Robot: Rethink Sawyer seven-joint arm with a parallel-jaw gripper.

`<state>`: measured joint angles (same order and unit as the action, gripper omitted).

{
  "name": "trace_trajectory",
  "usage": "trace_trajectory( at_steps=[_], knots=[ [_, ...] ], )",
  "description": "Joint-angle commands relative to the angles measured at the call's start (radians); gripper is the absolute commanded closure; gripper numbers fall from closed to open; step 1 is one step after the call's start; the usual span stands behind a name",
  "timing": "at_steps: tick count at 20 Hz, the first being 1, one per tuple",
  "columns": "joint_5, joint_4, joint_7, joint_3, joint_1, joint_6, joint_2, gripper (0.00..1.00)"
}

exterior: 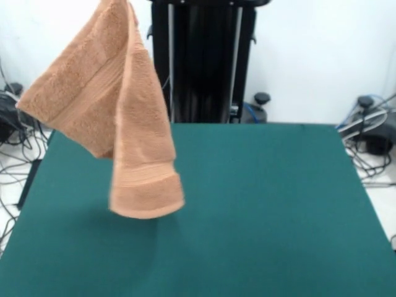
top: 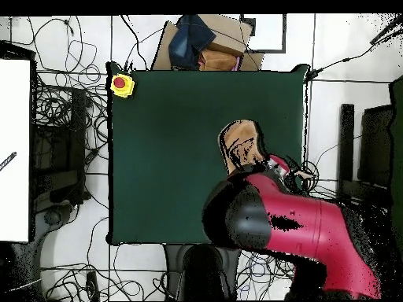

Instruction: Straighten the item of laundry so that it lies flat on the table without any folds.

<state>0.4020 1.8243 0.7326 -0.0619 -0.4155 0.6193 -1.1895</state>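
hanging towel (exterior: pixel 117 105); overhead adds arm (top: pixel 299 224)

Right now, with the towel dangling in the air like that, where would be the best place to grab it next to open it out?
Probably the towel's lowest hanging end, the woven band just above the green table. It dangles free, folded double lengthwise, so coming from the side and pinching one bottom corner should let the fold be pulled apart. The top is held out of view, and the arm hides the gripper from above.
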Motion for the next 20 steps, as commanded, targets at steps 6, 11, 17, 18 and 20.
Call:
trace_trajectory(
  at_steps=[6, 11, 17, 18, 20],
  knots=[
    [0.09, 0.012, 0.07, -0.037, 0.026, -0.064, -0.029, 1.0],
    [0.15, -0.006, 0.122, -0.011, 0.061, -0.075, -0.018, 1.0],
    [0.229, -0.044, 0.201, 0.032, 0.123, -0.081, 0.005, 1.0],
    [0.235, -0.047, 0.211, 0.037, 0.133, -0.078, 0.003, 1.0],
    [0.251, -0.057, 0.231, 0.046, 0.15, -0.078, 0.009, 1.0]
  ],
)
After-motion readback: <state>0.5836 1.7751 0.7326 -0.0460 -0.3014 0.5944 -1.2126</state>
